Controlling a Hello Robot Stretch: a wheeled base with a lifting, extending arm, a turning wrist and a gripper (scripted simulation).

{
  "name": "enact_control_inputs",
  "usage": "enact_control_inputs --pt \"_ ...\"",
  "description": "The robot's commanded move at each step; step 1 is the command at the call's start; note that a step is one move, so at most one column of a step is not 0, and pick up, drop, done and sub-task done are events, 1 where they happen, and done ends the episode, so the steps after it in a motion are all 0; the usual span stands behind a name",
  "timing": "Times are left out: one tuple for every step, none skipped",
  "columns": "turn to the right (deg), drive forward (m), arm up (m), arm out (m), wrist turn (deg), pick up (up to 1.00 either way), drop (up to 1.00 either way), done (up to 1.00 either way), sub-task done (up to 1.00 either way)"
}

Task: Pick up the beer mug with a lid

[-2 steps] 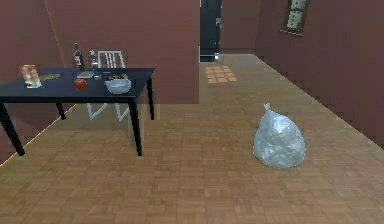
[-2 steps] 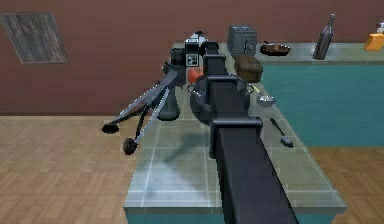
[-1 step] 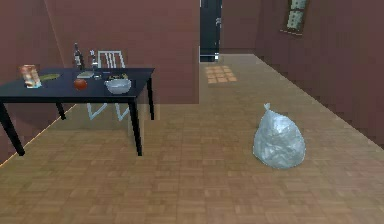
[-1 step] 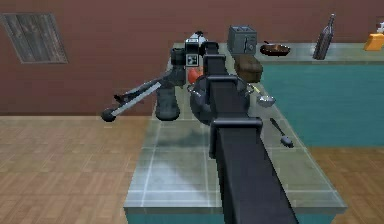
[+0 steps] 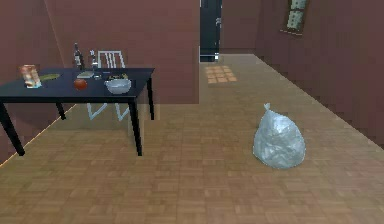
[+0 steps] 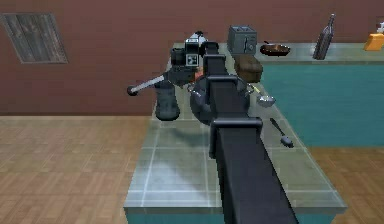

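Note:
In the arm side view my arm (image 6: 245,160) rises as a dark bar over a pale green tiled counter (image 6: 170,165). Two white marked squares (image 6: 192,55) stand at its far end. The gripper (image 6: 150,86) reaches left from them, one thin finger (image 6: 133,90) ending in a round tip. Right at the gripper a dark upright cylinder (image 6: 167,102), perhaps the mug, stands on the counter. I cannot tell whether the gripper holds anything. In the forward view an orange-and-white box-like thing (image 5: 28,75) stands on a dark table (image 5: 60,95) at the left.
In the arm side view a grey box (image 6: 240,40), a pan (image 6: 275,47) and a bottle (image 6: 325,38) stand on a teal counter (image 6: 330,95) behind. Spoon-like utensils (image 6: 284,137) lie beside my arm. In the forward view the dark table carries bottles (image 5: 78,55), a red fruit (image 5: 80,84) and a bowl (image 5: 118,86). A clear bag (image 5: 279,138) sits on the floor.

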Motion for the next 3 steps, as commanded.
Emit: enact_control_inputs --pt "0.0 0.00 0.00 0.00 24.0 0.00 0.00 0.00 0.00" --pt "0.0 0.00 0.00 0.00 0.0 1.00 0.00 0.00 0.00" --pt "0.0 0.00 0.00 0.00 0.0 0.00 0.00 1.00 0.00"
